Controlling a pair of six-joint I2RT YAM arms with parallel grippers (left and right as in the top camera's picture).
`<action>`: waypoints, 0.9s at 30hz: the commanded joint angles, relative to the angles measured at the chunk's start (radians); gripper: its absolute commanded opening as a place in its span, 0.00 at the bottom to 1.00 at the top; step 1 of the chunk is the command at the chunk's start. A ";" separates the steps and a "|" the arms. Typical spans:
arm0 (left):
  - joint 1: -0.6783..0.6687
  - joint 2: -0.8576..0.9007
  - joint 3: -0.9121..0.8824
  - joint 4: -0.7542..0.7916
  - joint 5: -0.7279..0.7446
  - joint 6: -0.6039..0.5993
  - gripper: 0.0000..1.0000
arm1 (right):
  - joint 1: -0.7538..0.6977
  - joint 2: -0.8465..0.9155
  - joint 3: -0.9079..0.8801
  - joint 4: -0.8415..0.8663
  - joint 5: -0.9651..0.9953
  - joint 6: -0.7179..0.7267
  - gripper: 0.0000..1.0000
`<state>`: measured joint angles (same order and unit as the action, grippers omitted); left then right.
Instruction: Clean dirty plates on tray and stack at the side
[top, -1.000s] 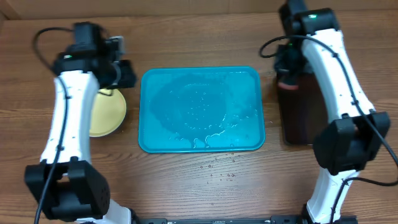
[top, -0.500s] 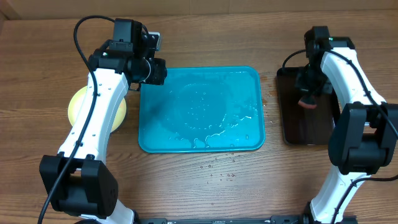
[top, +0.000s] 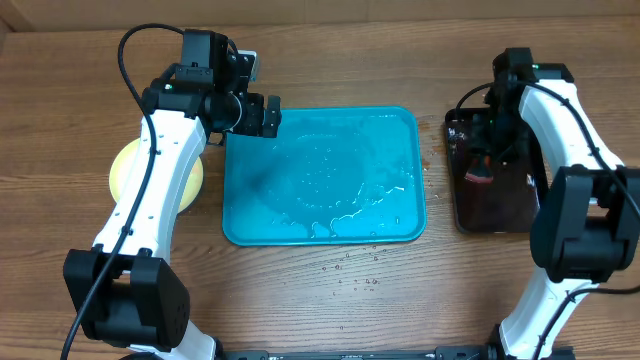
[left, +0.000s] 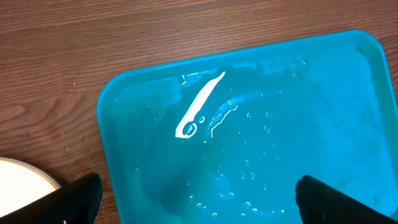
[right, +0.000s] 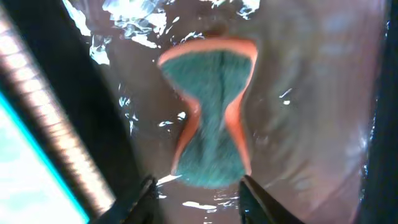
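The teal tray (top: 400, 215) lies mid-table, wet and with no plate on it; in the left wrist view the tray (left: 249, 124) fills most of the frame. Left of it a yellow-green plate (top: 122, 172) with a pale centre rests on the table, largely under my left arm; its rim (left: 22, 177) shows in the left wrist view. My left gripper (top: 264, 116) hangs open and wide above the tray's far-left corner, holding nothing (left: 199, 208). My right gripper (top: 485, 150) is open over a black tray, its fingertips (right: 146, 199) just short of a green-and-orange sponge (right: 211, 118).
The narrow black tray (top: 490, 215) stands right of the teal one, wet inside (right: 311, 93), with the sponge (top: 478, 178) lying in it. Water drops (top: 350, 270) dot the wood in front of the teal tray. A cardboard wall runs along the table's far edge.
My left gripper has opened wide and edged right over the tray corner. My right gripper has opened and let the sponge go into the black tray.
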<state>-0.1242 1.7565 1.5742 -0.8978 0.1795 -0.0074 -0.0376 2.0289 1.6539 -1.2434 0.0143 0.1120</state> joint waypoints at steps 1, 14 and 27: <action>-0.001 0.006 0.009 0.001 -0.006 0.008 1.00 | 0.021 -0.169 0.100 -0.021 -0.047 -0.008 0.61; -0.001 0.006 0.009 0.001 -0.006 0.008 1.00 | 0.070 -0.576 0.271 -0.195 -0.130 0.018 1.00; 0.000 0.006 0.009 0.001 -0.006 0.008 1.00 | 0.070 -0.671 0.270 -0.375 -0.083 0.019 1.00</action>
<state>-0.1238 1.7565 1.5742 -0.8978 0.1791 -0.0071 0.0334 1.3716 1.9182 -1.6169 -0.0959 0.1272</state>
